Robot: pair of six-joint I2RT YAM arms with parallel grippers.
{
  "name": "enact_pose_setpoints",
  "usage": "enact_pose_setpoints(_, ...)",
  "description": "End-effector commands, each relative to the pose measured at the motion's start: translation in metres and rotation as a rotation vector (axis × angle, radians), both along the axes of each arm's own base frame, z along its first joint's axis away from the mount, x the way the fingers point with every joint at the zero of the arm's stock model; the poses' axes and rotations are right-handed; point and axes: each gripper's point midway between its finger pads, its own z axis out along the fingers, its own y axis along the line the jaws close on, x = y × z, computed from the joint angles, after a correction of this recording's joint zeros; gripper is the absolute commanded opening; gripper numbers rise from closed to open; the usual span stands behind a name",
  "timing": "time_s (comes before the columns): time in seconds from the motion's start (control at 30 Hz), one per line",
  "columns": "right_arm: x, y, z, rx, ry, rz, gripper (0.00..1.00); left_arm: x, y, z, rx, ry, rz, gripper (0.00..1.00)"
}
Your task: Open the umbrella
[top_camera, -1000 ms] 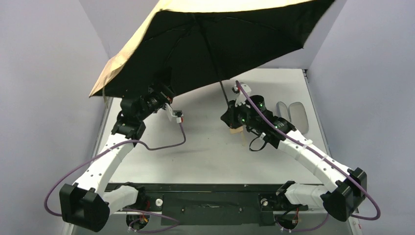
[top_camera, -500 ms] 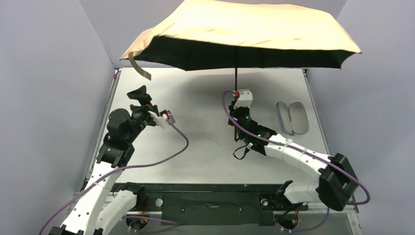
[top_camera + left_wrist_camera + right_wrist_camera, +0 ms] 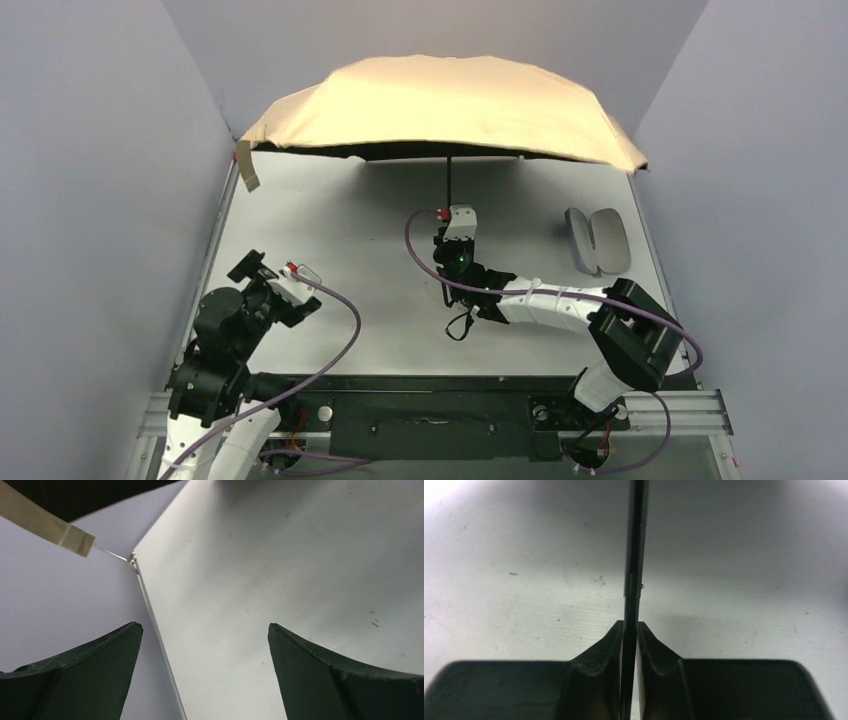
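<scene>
Right wrist view shows the right end effector [image 3: 630, 630] closed on the thin black shaft [image 3: 634, 555] of the umbrella [image 3: 440, 105], with one finger pressing it from each side, and the shaft runs straight up the middle of the picture above the pale desk [image 3: 749, 580]. In the top external view this shaft stands nearly upright over the middle of the desk and the umbrella is fully open above it. The peach-beige canopy spreads over the far half of the desk, almost from the left wall to the right wall, and its black lining shows under the near edge. A beige strap [image 3: 246, 168] hangs from the left edge of the canopy. The left end effector [image 3: 204, 626] is open, its two dark fingers wide apart with nothing between them, and it faces the far left corner of the desk. It is at the near left side, well apart from the umbrella. A grey glasses case lies open on the desk near the right wall.
</scene>
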Motion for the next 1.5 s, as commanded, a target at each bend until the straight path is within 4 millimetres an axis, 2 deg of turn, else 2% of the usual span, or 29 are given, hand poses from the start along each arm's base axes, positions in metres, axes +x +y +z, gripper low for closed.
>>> enact_pose_setpoints(0.0,0.002,0.02,0.004,0.091,-0.024,0.032,0.14,-0.026,-0.005,-0.037,-0.036,0.142,-0.037,0.97)
enact_pose_setpoints(0.07,-0.001,0.025,0.0,0.085,-0.016,0.07,0.24,-0.03,-0.005,-0.046,-0.018,0.167,-0.045,0.97)
enact_pose_setpoints(0.1,-0.003,0.027,-0.004,0.073,-0.009,0.095,0.35,-0.03,-0.003,-0.049,-0.011,0.177,-0.037,0.97)
enact_pose_setpoints(0.13,-0.004,0.028,-0.004,0.072,-0.009,0.105,0.41,-0.03,-0.002,-0.052,-0.01,0.186,-0.031,0.97)
enact_pose_setpoints(0.17,-0.007,0.027,-0.008,0.06,-0.001,0.12,0.53,-0.028,-0.001,-0.054,-0.008,0.195,-0.021,0.97)
enact_pose_setpoints(0.23,-0.01,0.026,-0.01,0.046,0.009,0.14,0.67,-0.026,-0.001,-0.057,-0.019,0.21,-0.008,0.97)
enact_pose_setpoints(0.33,-0.022,0.021,-0.01,0.019,0.021,0.179,0.77,-0.025,-0.006,-0.059,-0.049,0.24,-0.013,0.97)
enact_pose_setpoints(0.37,-0.025,0.021,-0.005,0.014,0.012,0.2,0.79,-0.026,-0.007,-0.061,-0.054,0.247,-0.019,0.97)
enact_pose_setpoints(0.4,-0.032,0.016,-0.011,-0.008,0.024,0.213,0.8,-0.027,-0.01,-0.062,-0.06,0.255,-0.031,0.97)
enact_pose_setpoints(0.43,-0.036,0.015,-0.006,-0.015,0.015,0.239,0.82,-0.027,-0.011,-0.062,-0.064,0.262,-0.034,0.97)
enact_pose_setpoints(0.47,-0.042,0.009,-0.014,-0.041,0.029,0.253,0.83,-0.027,-0.012,-0.063,-0.069,0.271,-0.036,0.97)
enact_pose_setpoints(0.5,-0.046,0.006,-0.011,-0.055,0.024,0.274,0.84,-0.028,-0.012,-0.063,-0.077,0.28,-0.033,0.97)
enact_pose_setpoints(0.6,-0.058,-0.008,-0.018,-0.132,0.029,0.328,0.87,-0.026,-0.011,-0.066,-0.083,0.325,-0.006,0.97)
enact_pose_setpoints(0.77,-0.068,-0.035,-0.011,-0.238,0.0,0.374,0.9,-0.018,-0.005,-0.062,-0.135,0.38,0.094,0.97)
enact_pose_setpoints(0.8,-0.071,-0.04,-0.014,-0.267,0.003,0.393,0.91,-0.016,-0.004,-0.066,-0.135,0.408,0.114,0.97)
enact_pose_setpoints(0.83,-0.072,-0.048,-0.009,-0.282,-0.007,0.4,0.91,-0.014,-0.003,-0.063,-0.152,0.414,0.14,0.97)
enact_pose_setpoints(0.93,-0.079,-0.066,-0.004,-0.353,-0.021,0.464,0.92,-0.007,0.002,-0.071,-0.132,0.501,0.211,0.97)
enact_pose_setpoints(0.97,-0.079,-0.078,0.002,-0.357,-0.027,0.451,0.92,-0.004,0.004,-0.068,-0.136,0.505,0.231,0.97)
enact_pose_setpoints(1.13,-0.084,-0.125,0.018,-0.525,-0.026,0.495,0.91,0.012,0.003,-0.087,-0.081,0.636,0.264,0.97)
enact_pose_setpoints(1.17,-0.086,-0.138,0.014,-0.573,0.008,0.49,0.91,0.014,0.006,-0.09,-0.072,0.644,0.287,0.97)
enact_pose_setpoints(1.23,-0.085,-0.167,0.017,-0.666,0.033,0.413,0.9,0.021,0.011,-0.1,-0.051,0.676,0.324,0.97)
enact_pose_setpoints(1.33,-0.089,-0.209,0.016,-0.733,0.109,0.308,0.89,0.031,0.019,-0.105,-0.066,0.651,0.35,0.97)
enact_pose_setpoints(1.47,-0.098,-0.25,0.016,-0.751,0.187,0.172,0.89,0.037,0.031,-0.117,-0.062,0.634,0.394,0.97)
